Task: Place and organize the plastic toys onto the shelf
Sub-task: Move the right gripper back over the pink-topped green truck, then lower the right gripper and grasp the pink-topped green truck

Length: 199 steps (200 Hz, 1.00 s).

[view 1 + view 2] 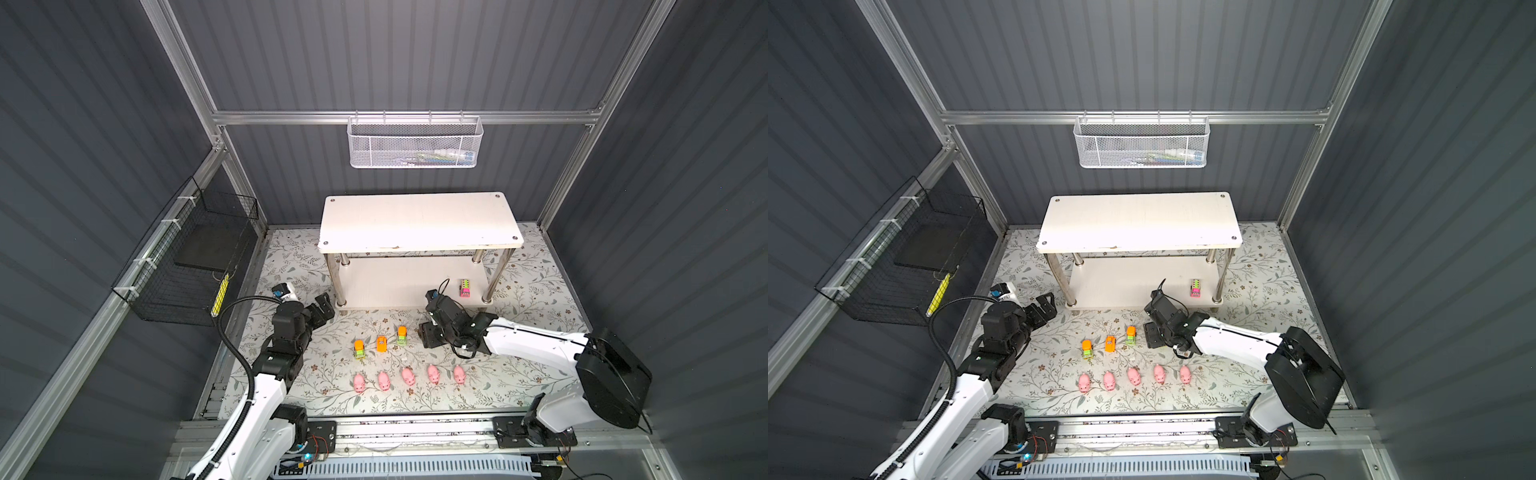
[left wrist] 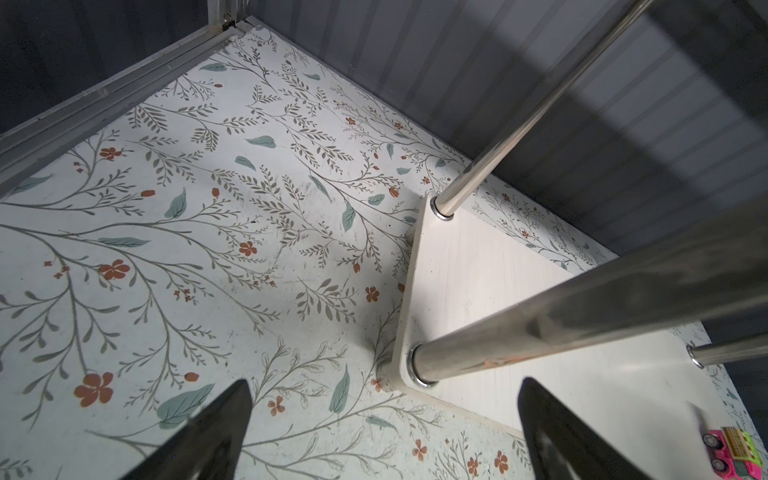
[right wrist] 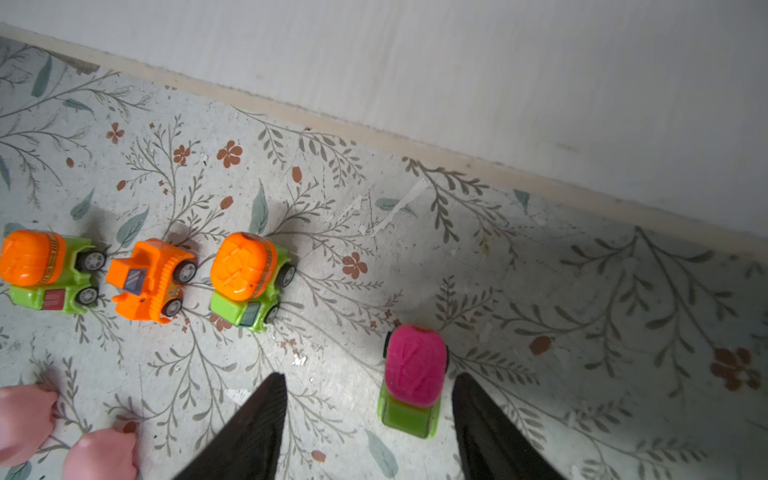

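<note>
The white shelf [image 1: 415, 222] stands at the back; a pink-and-green vehicle [image 1: 464, 287] [image 2: 731, 455] sits on its lower board. Two orange-and-green vehicles [image 1: 381, 344] [image 3: 151, 280] and an all-orange one between them line up on the floral mat, with several pink pigs [image 1: 408, 376] in a row nearer the front. My right gripper [image 1: 428, 336] [image 3: 370, 376] is open, low over the mat beside them. A magenta-and-green vehicle [image 3: 413, 376] stands between its fingers, close to one of them; both top views hide it. My left gripper [image 1: 324, 305] [image 2: 385, 381] is open and empty by the shelf's left front leg [image 2: 540, 332].
A white mesh basket [image 1: 413, 143] hangs on the back rail. A black wire basket [image 1: 187, 262] is fixed to the left wall. Grey walls and aluminium posts close in the floral mat [image 1: 519, 374]. The arms' base rail [image 1: 415, 428] runs along the front.
</note>
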### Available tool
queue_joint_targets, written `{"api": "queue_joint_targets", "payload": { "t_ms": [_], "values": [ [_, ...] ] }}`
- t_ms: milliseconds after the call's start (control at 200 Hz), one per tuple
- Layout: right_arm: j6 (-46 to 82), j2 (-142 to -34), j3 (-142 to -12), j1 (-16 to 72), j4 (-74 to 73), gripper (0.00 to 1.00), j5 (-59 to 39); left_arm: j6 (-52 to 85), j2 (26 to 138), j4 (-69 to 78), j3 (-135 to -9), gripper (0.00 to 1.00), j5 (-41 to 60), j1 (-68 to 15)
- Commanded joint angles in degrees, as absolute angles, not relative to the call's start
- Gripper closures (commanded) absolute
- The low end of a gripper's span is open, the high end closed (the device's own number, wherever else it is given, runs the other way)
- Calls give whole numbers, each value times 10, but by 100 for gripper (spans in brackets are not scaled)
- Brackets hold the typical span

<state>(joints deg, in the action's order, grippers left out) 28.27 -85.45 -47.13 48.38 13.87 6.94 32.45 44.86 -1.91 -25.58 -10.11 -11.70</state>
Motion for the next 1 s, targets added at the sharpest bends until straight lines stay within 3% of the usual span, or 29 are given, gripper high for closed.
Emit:
{"api": "queue_joint_targets", "payload": {
  "t_ms": [0,330,650,991],
  "values": [
    [286,-862,-480,486,153,36,83,329,451,-17,-250,0,-89,-121],
    [283,-905,-497,486,162,40,103,325,450,-14,-246,0,-91,-121],
    [277,-928,-514,484,168,55,115,322,453,-12,-244,0,-94,-122],
    [280,-930,-508,484,171,57,115,320,455,-12,-242,0,-98,-121]
  ]
}}
